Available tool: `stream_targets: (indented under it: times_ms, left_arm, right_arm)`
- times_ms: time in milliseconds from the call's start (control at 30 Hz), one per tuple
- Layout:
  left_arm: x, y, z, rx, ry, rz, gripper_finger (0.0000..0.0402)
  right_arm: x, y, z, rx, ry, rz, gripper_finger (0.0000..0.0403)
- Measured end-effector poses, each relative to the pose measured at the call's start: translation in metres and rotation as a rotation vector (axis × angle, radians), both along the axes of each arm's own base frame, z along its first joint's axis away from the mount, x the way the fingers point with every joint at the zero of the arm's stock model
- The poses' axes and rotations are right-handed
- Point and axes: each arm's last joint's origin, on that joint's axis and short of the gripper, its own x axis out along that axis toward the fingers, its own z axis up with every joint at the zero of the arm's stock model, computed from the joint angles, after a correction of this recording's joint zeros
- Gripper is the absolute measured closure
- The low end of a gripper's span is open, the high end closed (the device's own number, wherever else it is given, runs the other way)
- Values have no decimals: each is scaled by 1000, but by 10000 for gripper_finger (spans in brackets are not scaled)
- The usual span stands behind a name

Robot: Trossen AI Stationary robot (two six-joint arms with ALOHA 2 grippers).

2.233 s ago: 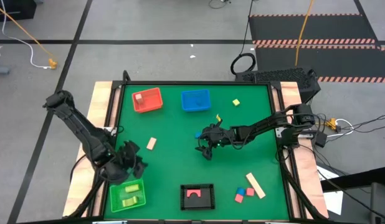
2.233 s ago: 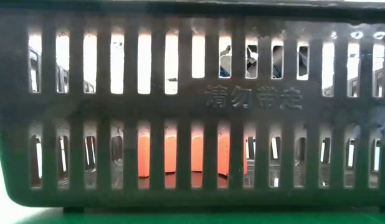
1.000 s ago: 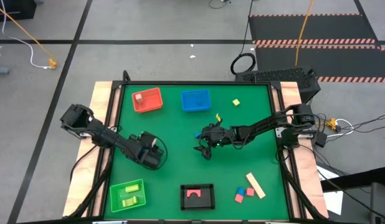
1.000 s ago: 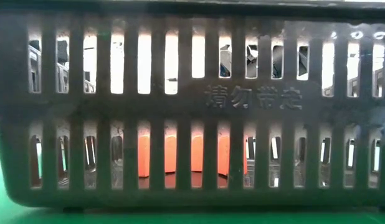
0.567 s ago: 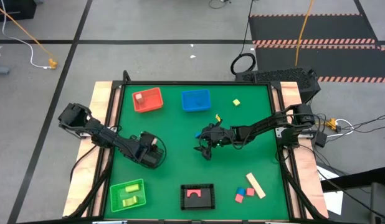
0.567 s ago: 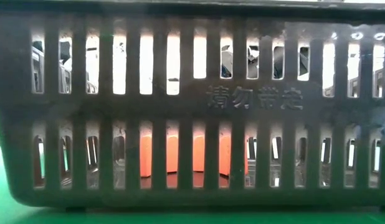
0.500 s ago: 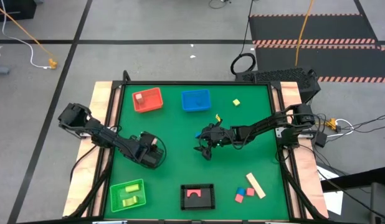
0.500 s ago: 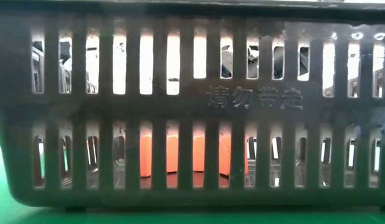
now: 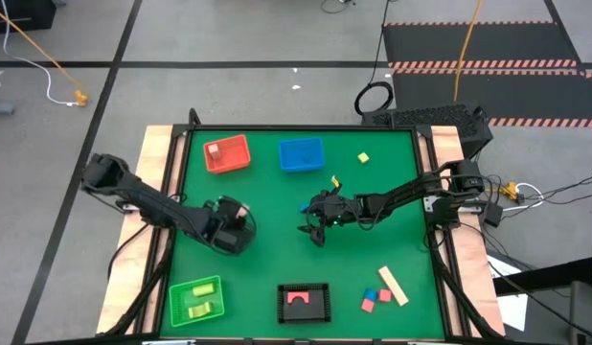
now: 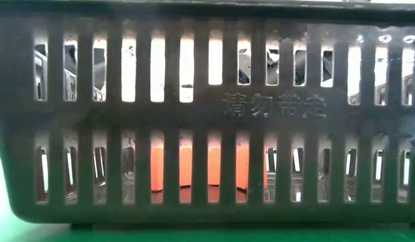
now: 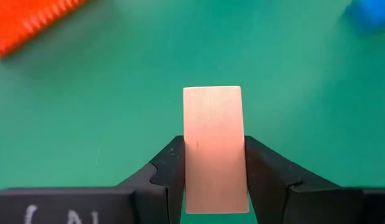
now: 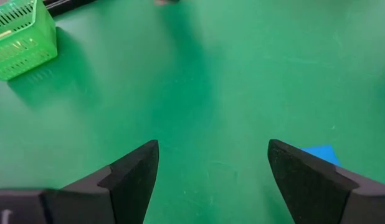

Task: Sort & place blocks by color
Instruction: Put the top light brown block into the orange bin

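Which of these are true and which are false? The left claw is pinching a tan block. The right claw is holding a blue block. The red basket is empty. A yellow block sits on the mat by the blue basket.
1. The left gripper pinches a tan block: true.
2. The right gripper holds a blue block: false; it is open, with that block on the mat beside it.
3. The red basket is empty: false; a pink block lies inside.
4. A yellow block sits by the blue basket: true.
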Motion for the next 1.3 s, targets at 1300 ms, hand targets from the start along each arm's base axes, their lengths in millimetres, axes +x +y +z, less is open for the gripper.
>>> stream_targets:
  times_ms: [1300]
  left_arm:
    - [-47,173,60,131,-48,531,223]
  right_arm:
    - [8,0,16,29,-189,-14,110]
